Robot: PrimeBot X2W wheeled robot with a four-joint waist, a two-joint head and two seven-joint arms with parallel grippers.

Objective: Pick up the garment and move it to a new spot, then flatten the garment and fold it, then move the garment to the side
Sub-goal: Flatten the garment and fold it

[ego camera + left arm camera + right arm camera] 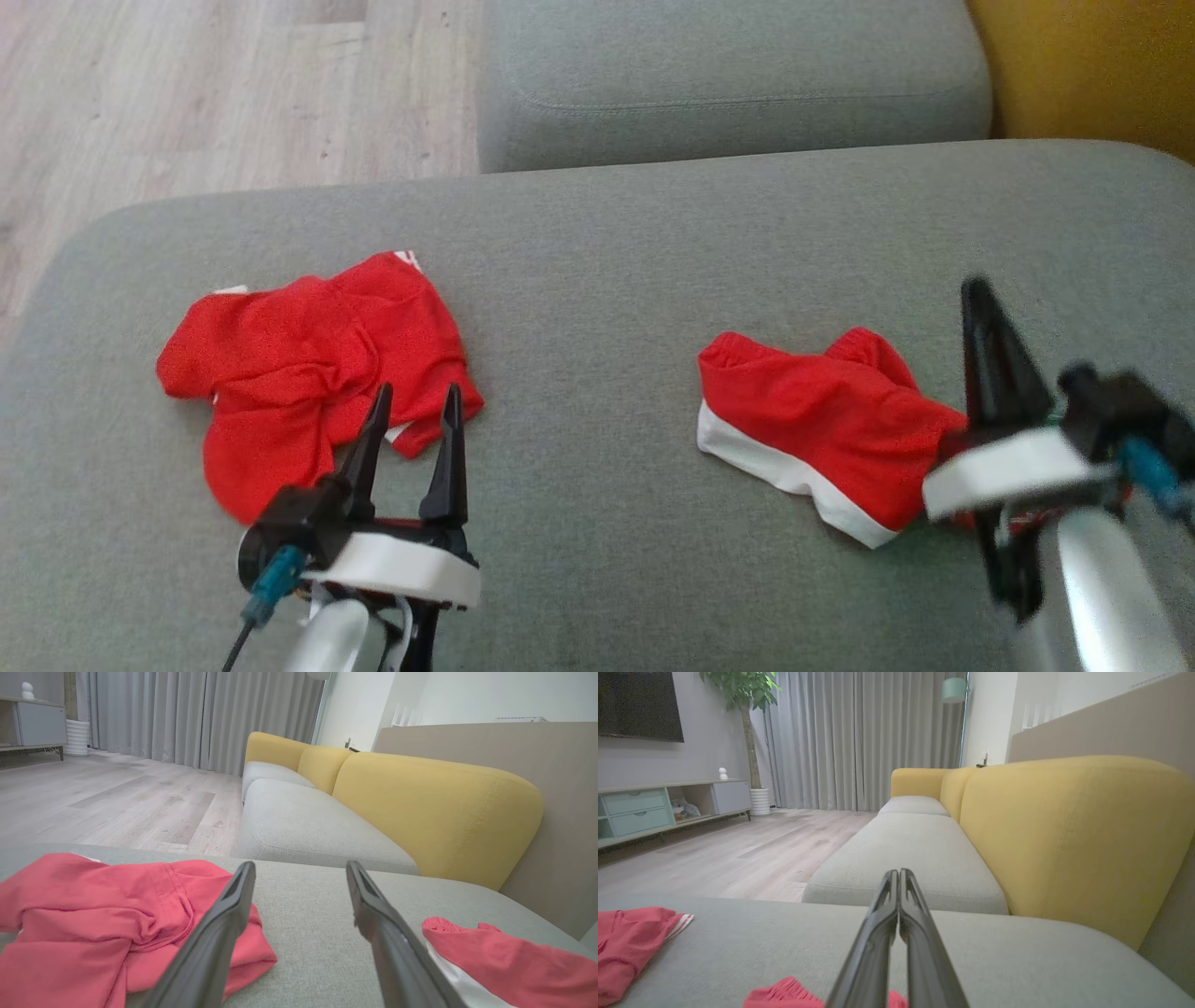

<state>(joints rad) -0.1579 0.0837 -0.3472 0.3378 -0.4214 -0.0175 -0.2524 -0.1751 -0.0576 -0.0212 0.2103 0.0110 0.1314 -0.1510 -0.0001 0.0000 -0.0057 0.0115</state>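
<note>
Red cloth lies in two separate pieces on the grey seat cushion (pixel 597 243), well apart. The crumpled red garment (pixel 280 373) sits on the robot's left side of the cushion, bunched in folds. In the head view its longer run slants from a far corner with white stripe trim down to a near-left lobe. The red garment with a white band (pixel 822 411) lies to the right and flatter. Its long axis runs left to right, dipping toward the near right, with the white band along its near edge and gathered red hems on its far side.

The left gripper (pixel 418 397) has its two dark fingers spread wide with nothing between them. They point away from the robot, over the near-right edge of the crumpled red garment (pixel 93 924); whether they touch it I cannot tell. The right gripper (pixel 976 289) has its fingers pressed together, tips meeting, with no cloth visible between them. It stands at the right end of the banded piece, whose red edge (pixel 784 996) shows just under the fingers in the right wrist view.

Beyond lie a second grey cushion (pixel 728 84), a yellow backrest (pixel 1064 835) and pale wood floor (pixel 187 93).
</note>
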